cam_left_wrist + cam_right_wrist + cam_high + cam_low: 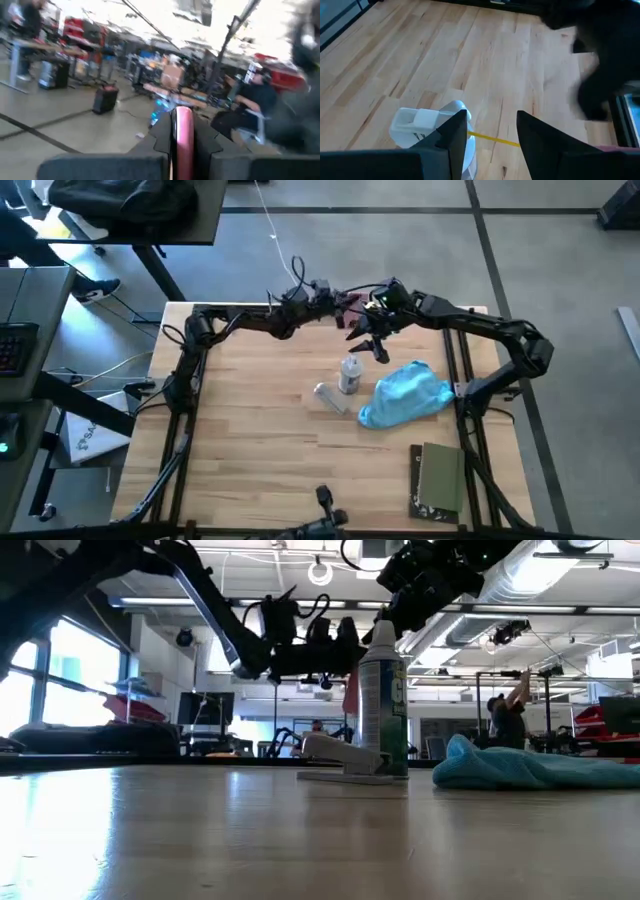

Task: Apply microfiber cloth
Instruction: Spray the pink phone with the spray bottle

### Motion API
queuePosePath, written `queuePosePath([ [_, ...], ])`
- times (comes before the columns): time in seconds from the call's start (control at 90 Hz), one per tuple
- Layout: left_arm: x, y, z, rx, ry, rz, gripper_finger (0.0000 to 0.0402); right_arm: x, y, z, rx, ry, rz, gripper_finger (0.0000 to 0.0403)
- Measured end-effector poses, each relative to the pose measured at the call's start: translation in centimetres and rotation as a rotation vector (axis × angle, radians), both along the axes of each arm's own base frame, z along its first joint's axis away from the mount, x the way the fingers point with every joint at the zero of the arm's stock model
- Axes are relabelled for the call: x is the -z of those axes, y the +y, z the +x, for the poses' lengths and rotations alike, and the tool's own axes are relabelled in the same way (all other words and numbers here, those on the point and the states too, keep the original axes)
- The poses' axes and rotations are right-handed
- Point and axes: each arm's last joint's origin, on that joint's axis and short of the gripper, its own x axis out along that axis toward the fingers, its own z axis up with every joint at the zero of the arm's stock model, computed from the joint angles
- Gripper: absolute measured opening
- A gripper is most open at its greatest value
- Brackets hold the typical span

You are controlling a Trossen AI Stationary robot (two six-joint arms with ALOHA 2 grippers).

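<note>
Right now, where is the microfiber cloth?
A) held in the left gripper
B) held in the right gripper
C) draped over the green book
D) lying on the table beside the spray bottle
A: the pink microfiber cloth is held in the left gripper.

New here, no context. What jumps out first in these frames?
The turquoise cloth lies crumpled on the table's right half, untouched. Just left of it stand a small spray bottle and a pale grey oblong thing. Both arms meet at the table's far edge, the right tool open above the bottle.
</note>
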Motion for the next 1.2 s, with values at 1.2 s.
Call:
queuePosePath([
  [1.2,-10.3,-1.0,-6.4,0.186,0.16,0.521,0.001,-7.3,2.6,-2.1,0.157,0.332,0.135,0.0142],
])
